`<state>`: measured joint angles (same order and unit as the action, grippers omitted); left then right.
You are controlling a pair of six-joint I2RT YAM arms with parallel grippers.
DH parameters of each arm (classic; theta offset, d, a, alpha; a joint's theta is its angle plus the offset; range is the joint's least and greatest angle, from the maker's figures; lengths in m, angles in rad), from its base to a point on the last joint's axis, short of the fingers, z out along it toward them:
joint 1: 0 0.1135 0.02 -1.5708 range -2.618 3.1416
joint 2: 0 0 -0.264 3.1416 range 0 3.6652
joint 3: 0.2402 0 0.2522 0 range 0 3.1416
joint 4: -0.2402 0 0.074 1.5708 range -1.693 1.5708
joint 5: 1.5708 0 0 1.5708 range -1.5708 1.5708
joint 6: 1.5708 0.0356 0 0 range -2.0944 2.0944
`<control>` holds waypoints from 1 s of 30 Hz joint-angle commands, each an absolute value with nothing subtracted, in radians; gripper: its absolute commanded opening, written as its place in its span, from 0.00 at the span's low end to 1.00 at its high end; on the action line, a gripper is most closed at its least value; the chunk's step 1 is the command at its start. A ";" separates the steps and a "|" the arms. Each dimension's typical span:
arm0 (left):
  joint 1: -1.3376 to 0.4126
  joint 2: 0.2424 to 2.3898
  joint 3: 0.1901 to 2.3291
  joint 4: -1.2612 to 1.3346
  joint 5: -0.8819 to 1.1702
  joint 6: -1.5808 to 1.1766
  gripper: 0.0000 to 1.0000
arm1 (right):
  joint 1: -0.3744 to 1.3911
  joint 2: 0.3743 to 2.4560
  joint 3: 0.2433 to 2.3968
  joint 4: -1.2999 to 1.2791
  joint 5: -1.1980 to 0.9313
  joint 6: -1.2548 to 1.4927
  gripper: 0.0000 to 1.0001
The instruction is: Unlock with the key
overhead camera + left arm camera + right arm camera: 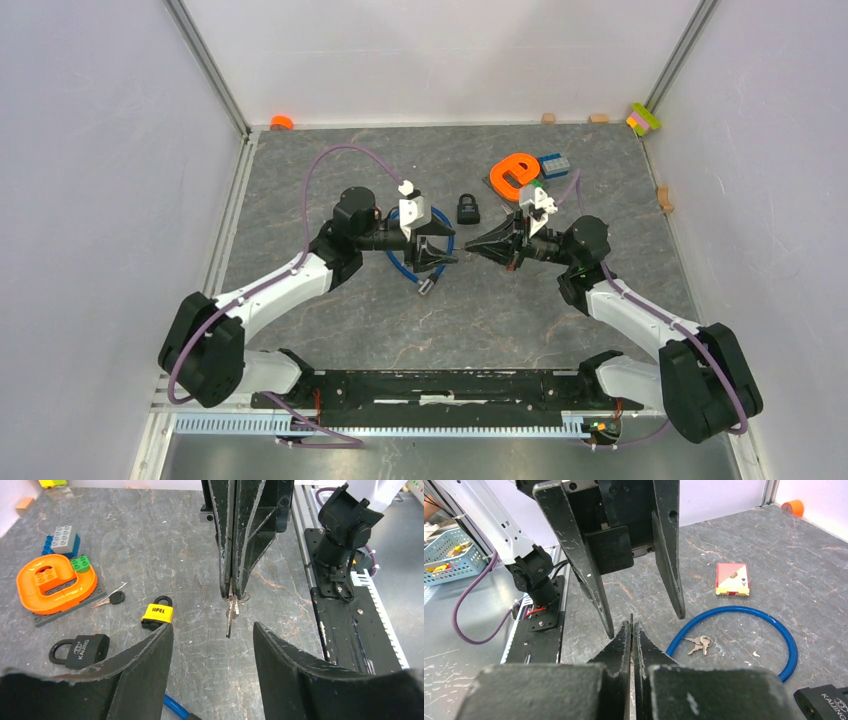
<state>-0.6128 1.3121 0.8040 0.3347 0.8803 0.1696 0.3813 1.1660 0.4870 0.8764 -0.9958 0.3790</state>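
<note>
Pinching a small bunch of silver keys (229, 621) by its top, my right claw (231, 594) has its fingers pressed together and reaches down from the top centre of the left wrist view. The bunch sticks out free past the tips, above the grey marbled surface (150, 540). It is just beyond my left claw (213, 628), which stands spread at the bottom of that frame with nothing in it.

What worries me is the loose hold. I judge that I grip the ring end, not a blade, so the keys could swing or twist as I move, and a wobbling blade will miss a keyhole. So thin a grip could also slip and drop the bunch. Neither lock is held: the black padlock (86, 649) at lower left and the yellow-and-black padlock (157, 614) near my left finger both lie flat, so either could slide when pushed. I cannot tell which key fits which lock. A black-headed key (116, 598) lies left of centre, and a second silver pair (699, 643) lies inside the blue ring (744, 611).

The longest key runs almost straight up and down in the frame, tip pointing out level toward my left claw, leaning slightly to the lower left.
</note>
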 commanded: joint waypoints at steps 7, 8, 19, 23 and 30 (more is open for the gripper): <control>-0.619 1.342 0.824 0.445 0.962 0.083 0.37 | 0.375 1.174 0.478 0.989 -1.019 0.438 0.00; -0.620 1.343 0.828 0.445 0.963 0.078 0.34 | 0.374 1.177 0.477 0.989 -1.019 0.437 0.00; -0.632 1.334 0.859 0.320 0.971 0.138 0.02 | 0.374 1.173 0.499 0.850 -1.019 0.311 0.00; -0.644 1.316 0.889 0.185 0.927 0.242 0.02 | 0.376 1.168 0.518 0.683 -1.005 0.166 0.12; -0.664 1.315 0.909 0.101 0.890 0.307 0.02 | 0.387 1.167 0.541 0.552 -0.987 0.056 0.25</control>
